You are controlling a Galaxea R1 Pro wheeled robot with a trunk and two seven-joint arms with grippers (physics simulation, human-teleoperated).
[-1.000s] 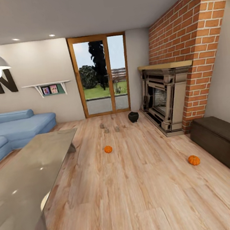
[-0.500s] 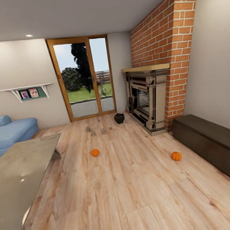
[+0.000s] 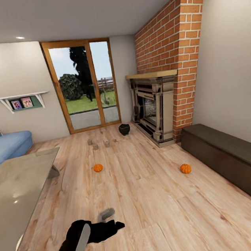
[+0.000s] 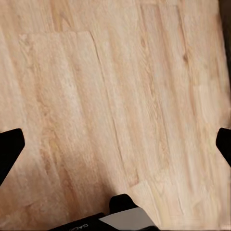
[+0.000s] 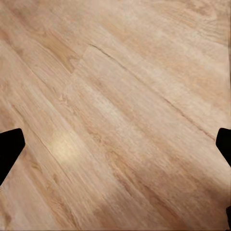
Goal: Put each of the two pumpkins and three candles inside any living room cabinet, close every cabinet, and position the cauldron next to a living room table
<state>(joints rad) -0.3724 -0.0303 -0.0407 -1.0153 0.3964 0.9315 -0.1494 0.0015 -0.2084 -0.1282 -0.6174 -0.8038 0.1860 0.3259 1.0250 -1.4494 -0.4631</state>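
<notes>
A blue sofa (image 3: pixel 4 144) is being observed at the far left of the head view, against the wall, with a white wall shelf (image 3: pixel 16 101) above it. In front of the sofa, the table (image 3: pixel 14 189) with its glossy grey top is being shown running along the left edge. The left gripper (image 3: pixel 109 221) is being held low over the wooden floor (image 3: pixel 153 209) just beside the table's near end; in the left wrist view its fingertips (image 4: pixel 9 149) are being seen wide apart at the two edges, with bare planks between them. Further back, the three candles (image 3: pixel 96 144) are being seen grouped close together on the floor before the glass door (image 3: pixel 83 87). The smaller pumpkin (image 3: pixel 98 168) is lying nearer than the candles, well apart from the table. The cauldron (image 3: pixel 124 129) is standing on the floor between the candles and the fireplace (image 3: pixel 153 109), near the fireplace's corner. The larger pumpkin (image 3: pixel 185 168) is resting on the floor near the front of the cabinet (image 3: pixel 230 158), whose panels are being seen shut along the right wall. In the right wrist view, the right gripper (image 5: pixel 115 144) is being shown with its fingers spread over bare floor.
</notes>
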